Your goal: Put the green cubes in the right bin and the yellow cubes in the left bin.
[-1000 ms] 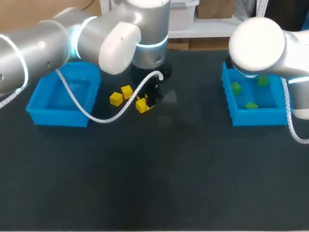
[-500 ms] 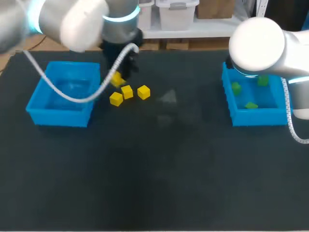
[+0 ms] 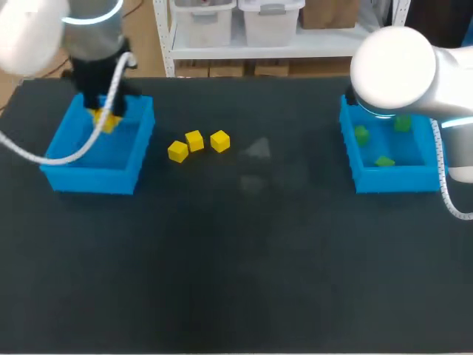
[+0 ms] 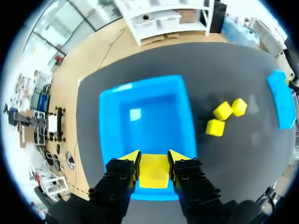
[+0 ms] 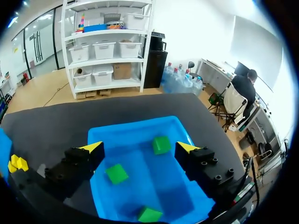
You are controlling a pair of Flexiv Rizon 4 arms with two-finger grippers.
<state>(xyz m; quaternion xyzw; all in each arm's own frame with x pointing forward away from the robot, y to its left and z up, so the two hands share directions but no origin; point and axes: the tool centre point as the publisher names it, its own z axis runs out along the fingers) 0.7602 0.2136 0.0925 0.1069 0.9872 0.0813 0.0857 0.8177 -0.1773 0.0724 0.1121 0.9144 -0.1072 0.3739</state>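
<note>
My left gripper (image 4: 154, 160) is shut on a yellow cube (image 4: 153, 171) and hangs over the left blue bin (image 3: 66, 161), which looks empty inside. In the head view the held cube (image 3: 106, 120) shows just under the left wrist. Three more yellow cubes (image 3: 196, 143) lie in a loose row on the dark table to the right of that bin; they also show ahead of the left gripper (image 4: 224, 115). My right gripper (image 5: 145, 148) stands open above the right blue bin (image 5: 140, 133), which holds three green cubes (image 5: 116, 173).
The right bin (image 3: 352, 157) sits at the table's right side, partly hidden by my right arm (image 3: 403, 63). Apart from the three yellow cubes, the dark table (image 3: 236, 259) stretches bare between the bins and toward the front edge.
My left arm lifted a yellow cube from the group at mid-table and carried it leftward to above the left bin. Three cubes stay behind. The right arm has not moved.
</note>
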